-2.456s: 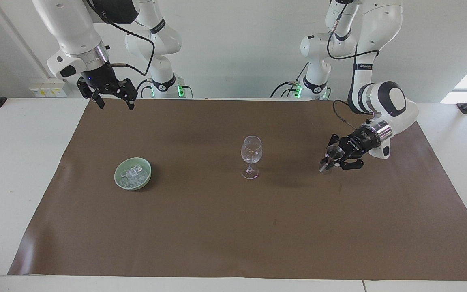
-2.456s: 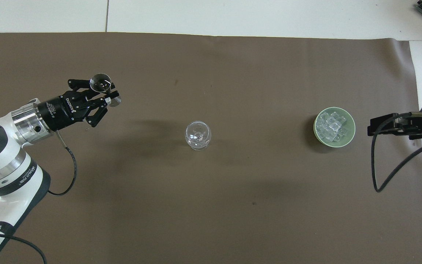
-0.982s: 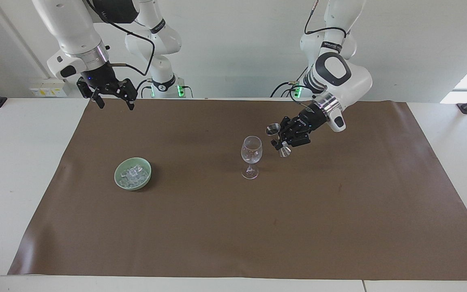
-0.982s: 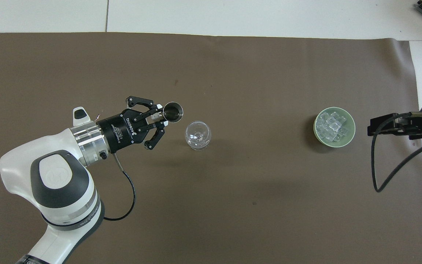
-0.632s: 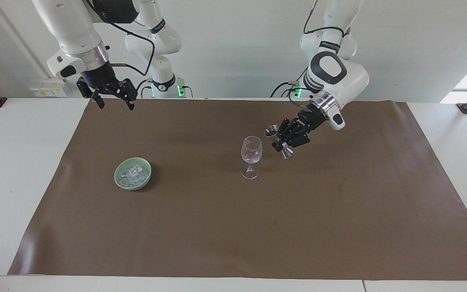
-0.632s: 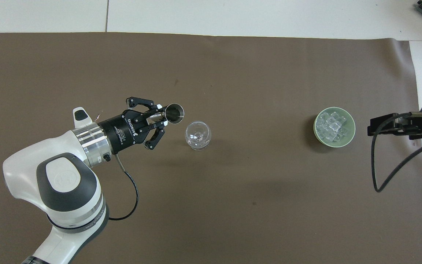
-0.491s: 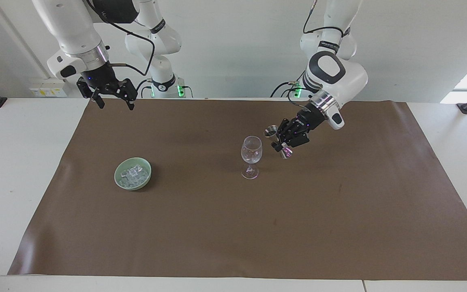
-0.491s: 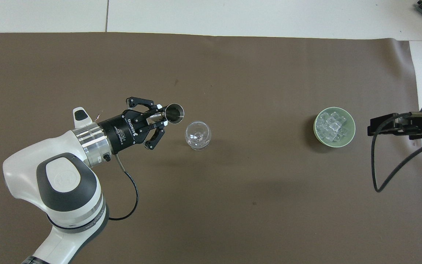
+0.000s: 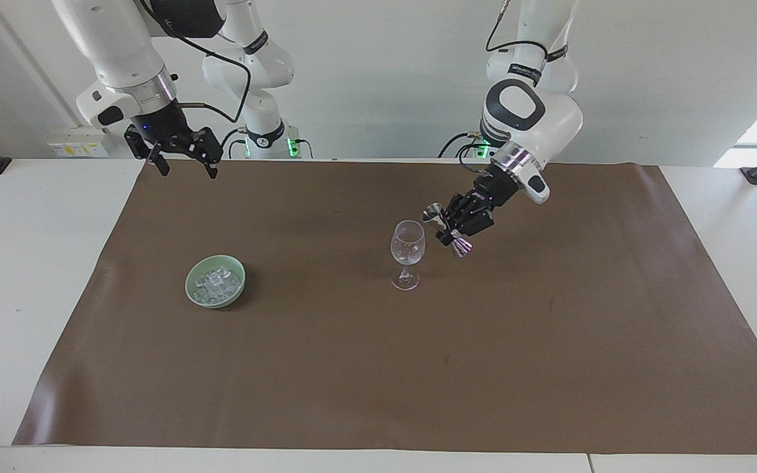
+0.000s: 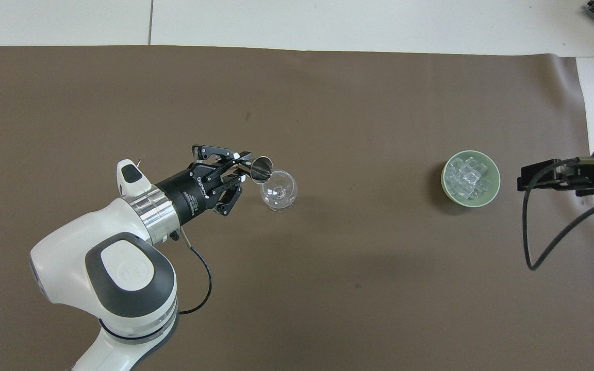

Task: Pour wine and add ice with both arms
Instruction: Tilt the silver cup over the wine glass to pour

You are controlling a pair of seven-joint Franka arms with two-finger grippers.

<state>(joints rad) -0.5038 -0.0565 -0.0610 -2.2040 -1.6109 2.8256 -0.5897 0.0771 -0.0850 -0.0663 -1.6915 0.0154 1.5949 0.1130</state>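
A clear stemmed wine glass (image 9: 408,246) (image 10: 278,190) stands upright mid-mat. My left gripper (image 9: 448,230) (image 10: 244,173) is shut on the waist of a small metal jigger (image 9: 434,213) (image 10: 261,169). The jigger is tilted, its mouth at the glass's rim on the left arm's side. Wine is out of view; I see no liquid. The ice (image 9: 218,280) (image 10: 465,177) lies heaped in a pale green bowl (image 9: 190,286) (image 10: 496,181) toward the right arm's end. My right gripper (image 9: 186,169) (image 10: 549,175) hangs open and empty, high over the mat's edge by the bowl, and waits.
A brown mat (image 9: 378,368) (image 10: 328,288) covers most of the white table (image 9: 23,263). The left arm's white elbow (image 10: 121,278) reaches over the mat between the robots and the glass. A black cable (image 10: 529,247) droops from the right arm.
The left gripper has carried the jigger the last bit toward the wine glass and tipped its mouth to the rim. The right arm, bowl and glass have not moved.
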